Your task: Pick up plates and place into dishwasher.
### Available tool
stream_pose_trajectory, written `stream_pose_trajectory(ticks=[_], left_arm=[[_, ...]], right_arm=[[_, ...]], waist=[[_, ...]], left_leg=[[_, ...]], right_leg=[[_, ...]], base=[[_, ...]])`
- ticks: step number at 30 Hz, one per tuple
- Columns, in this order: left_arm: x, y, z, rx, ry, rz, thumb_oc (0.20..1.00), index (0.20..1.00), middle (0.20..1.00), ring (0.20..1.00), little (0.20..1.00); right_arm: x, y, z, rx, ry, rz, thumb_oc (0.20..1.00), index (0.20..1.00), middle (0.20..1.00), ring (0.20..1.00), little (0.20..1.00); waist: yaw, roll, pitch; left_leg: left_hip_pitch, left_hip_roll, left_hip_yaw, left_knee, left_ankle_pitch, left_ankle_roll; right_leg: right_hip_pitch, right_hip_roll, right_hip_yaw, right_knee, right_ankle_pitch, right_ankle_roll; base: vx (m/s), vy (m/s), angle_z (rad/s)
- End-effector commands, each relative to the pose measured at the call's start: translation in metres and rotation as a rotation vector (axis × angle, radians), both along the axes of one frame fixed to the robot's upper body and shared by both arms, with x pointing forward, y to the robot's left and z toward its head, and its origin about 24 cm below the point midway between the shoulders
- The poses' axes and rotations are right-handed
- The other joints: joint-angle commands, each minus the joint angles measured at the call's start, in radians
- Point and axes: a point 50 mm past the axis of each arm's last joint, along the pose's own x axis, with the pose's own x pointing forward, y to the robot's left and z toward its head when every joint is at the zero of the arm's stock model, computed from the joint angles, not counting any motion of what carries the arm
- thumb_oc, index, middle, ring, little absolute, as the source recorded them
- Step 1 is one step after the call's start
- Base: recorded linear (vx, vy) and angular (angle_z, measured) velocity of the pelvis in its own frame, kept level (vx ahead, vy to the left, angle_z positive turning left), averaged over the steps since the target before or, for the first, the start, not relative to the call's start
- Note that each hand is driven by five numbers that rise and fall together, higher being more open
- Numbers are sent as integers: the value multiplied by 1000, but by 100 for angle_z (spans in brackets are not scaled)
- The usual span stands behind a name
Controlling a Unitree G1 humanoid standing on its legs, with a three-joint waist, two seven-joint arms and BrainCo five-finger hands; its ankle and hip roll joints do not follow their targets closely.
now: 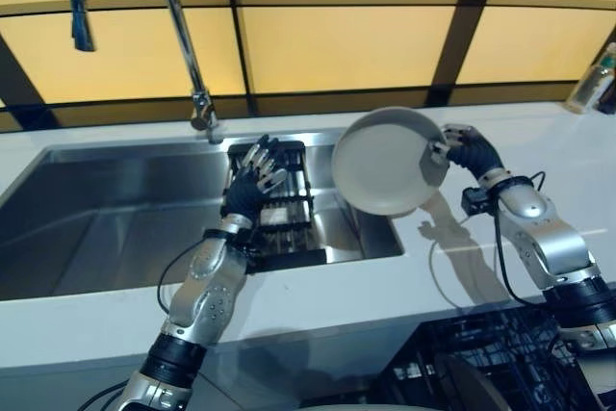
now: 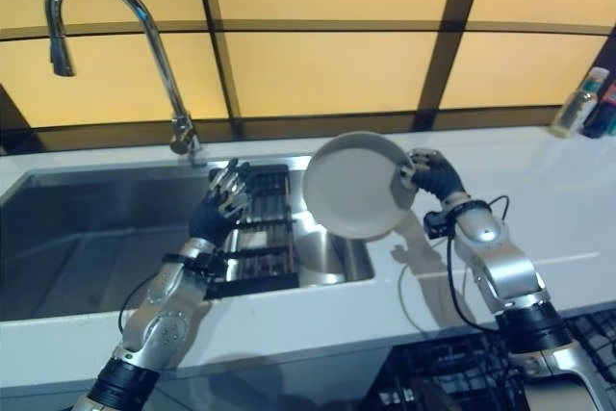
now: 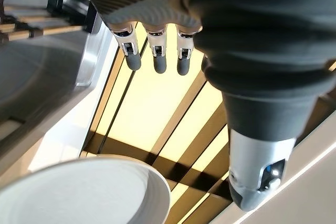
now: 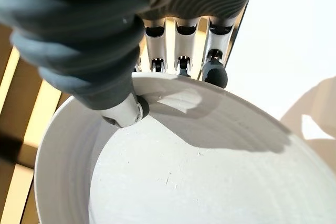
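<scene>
One white plate (image 1: 388, 161) hangs tilted over the sink's (image 1: 115, 209) three-o'clock end, pinched at its rim by the right robot hand (image 1: 460, 149). Stiff, glazed, likely slippery and breakable. Left robot hand (image 1: 252, 172) spread, empty.

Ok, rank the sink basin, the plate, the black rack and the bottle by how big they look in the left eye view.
1. Sink basin
2. White plate, pinched at its rim by the right hand
3. Black rack in the basin
4. Bottle, farther back, so it may look undersized
</scene>
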Motion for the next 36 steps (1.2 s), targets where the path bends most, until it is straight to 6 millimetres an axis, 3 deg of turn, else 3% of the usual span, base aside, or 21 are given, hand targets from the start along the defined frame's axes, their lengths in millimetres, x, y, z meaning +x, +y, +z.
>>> stream_pose_trajectory(ticks=[1,9,16,28,36], left_arm=[[5,6,17,-9,-94,-8,1000,1000,1000,1000,1000],[7,9,18,7,-99,5,1000,1000,1000,1000,1000],[3,22,13,4,-78,49,1000,1000,1000,1000,1000],[-1,53,2,60,-15,114,1000,1000,1000,1000,1000],[-7,68,-10,95,47,162,1000,1000,1000,1000,1000]], right_arm=[[1,-2,44,12,-191,3,200,200,200,200,200],[-2,-19,54,-90,-240,-115,200,200,200,200,200],[-20,-58,62,-184,-277,-350,200,200,200,200,200],[-75,-115,26,-256,-280,-740,200,200,200,200,200],[-100,-137,10,-296,-265,-905,200,200,200,200,200]], waist=[[-20,-51,-41],[-44,-51,-49],[-73,-52,-56],[-158,-22,-62],[-198,-11,-47]], left_leg=[[-55,-35,62,78,-101,51],[-53,-33,88,70,-101,52],[-54,-34,114,61,-100,56],[-44,-43,189,38,-112,79],[-45,-52,213,80,-154,107]], right_leg=[[14,-8,26,37,-116,39],[2,6,47,26,-109,35],[-18,21,78,24,-104,33],[-88,30,168,16,-64,57],[-127,44,224,42,-61,61]], base=[[-3,-3,-10],[-5,-4,-13],[-1,-9,-8],[14,-44,-25],[59,-99,-21]])
